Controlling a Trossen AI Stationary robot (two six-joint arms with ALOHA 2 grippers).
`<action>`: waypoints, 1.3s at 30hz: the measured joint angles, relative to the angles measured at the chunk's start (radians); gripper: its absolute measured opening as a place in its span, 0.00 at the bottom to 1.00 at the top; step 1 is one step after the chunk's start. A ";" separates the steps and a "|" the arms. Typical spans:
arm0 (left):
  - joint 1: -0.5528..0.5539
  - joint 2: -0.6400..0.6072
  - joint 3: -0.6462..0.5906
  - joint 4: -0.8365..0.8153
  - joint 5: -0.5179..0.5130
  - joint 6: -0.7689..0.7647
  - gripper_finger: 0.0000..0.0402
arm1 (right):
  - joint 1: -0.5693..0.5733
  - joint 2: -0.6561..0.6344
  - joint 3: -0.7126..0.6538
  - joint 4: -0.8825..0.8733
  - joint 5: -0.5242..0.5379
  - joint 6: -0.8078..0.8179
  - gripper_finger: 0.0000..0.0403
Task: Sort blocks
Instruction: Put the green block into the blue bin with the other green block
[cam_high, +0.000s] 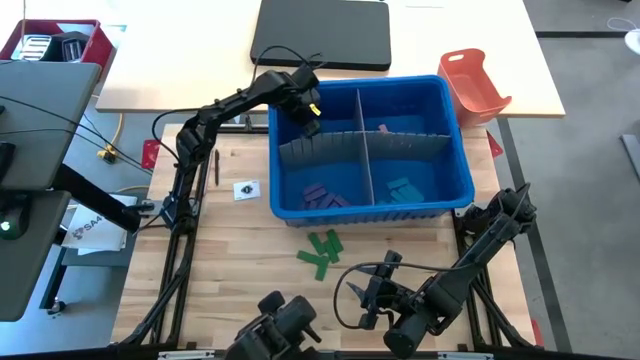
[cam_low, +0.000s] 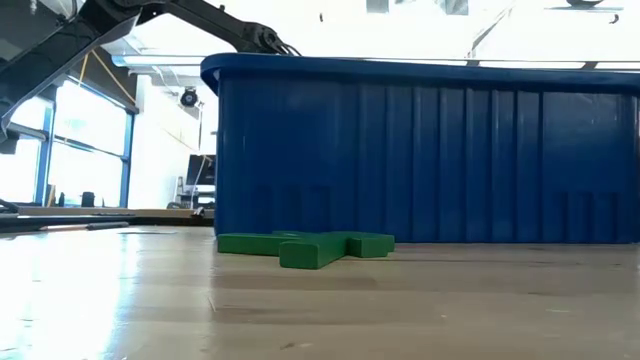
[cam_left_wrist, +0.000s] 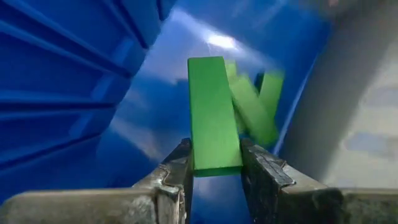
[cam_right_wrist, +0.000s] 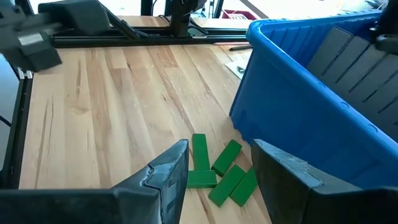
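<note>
My left gripper (cam_high: 308, 115) reaches down into the far left compartment of the blue bin (cam_high: 455, 150) and is shut on a green block (cam_left_wrist: 211, 112). Two or three more green blocks (cam_left_wrist: 255, 106) lie on that compartment's floor, beyond the held one. Several green blocks (cam_high: 322, 250) lie flat in a loose heap on the wooden table in front of the bin, also seen in the low view (cam_low: 305, 245). My right gripper (cam_right_wrist: 221, 149) hovers open near the table's front edge, above and just short of that heap (cam_right_wrist: 221, 171). My left gripper pinches the green block between its two fingers, on the block's two long edges near the end closest to the wrist (cam_left_wrist: 214, 163). The fingers slant steeply down from above and lie along the block. The block juts out past the fingertips and appears clear of the bin floor.
Grey slotted dividers (cam_high: 365, 145) split the bin into compartments. Purple blocks (cam_high: 325, 195) lie near left, blue ones (cam_high: 405, 188) near right, a pink one (cam_high: 383, 128) far right. An orange-red tray (cam_high: 475, 85) and a black pad (cam_high: 320, 35) lie behind the bin.
</note>
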 joint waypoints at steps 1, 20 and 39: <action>-0.003 -0.005 0.000 0.006 0.001 -0.024 0.22 | 0.000 0.000 0.000 -0.001 0.000 0.000 0.43; 0.020 0.039 -0.002 0.115 0.014 -0.354 0.22 | -0.002 0.000 0.000 -0.003 0.000 0.004 0.43; 0.004 0.077 0.001 0.121 -0.052 -0.419 0.34 | 0.000 0.000 0.000 -0.006 -0.001 0.026 0.43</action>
